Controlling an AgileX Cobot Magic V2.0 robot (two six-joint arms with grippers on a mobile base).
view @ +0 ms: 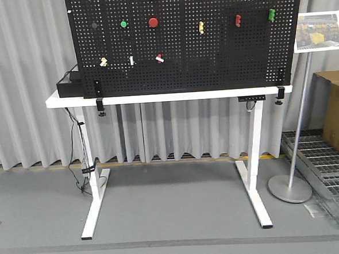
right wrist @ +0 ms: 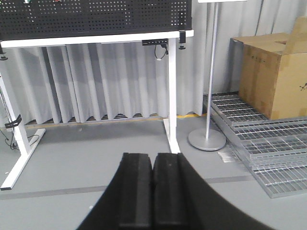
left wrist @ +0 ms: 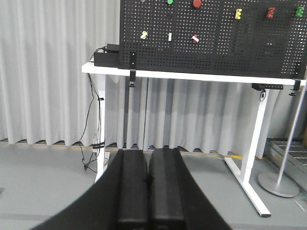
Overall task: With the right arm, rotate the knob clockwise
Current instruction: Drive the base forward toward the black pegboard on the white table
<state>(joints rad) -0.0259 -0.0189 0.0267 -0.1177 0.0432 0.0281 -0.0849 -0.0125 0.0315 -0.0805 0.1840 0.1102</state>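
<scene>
Black pegboard on white table bears round red knob; left pincer, right pincer pressed together

No legible text anywhere, print on the placard on its stand too small to read, marks on the cardboard box too blurred.

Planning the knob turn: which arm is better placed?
Left, marginally: its view frames the red knob; the right's shows just the lower pegboard. Both left gripper and right gripper are shut, well back.
</scene>
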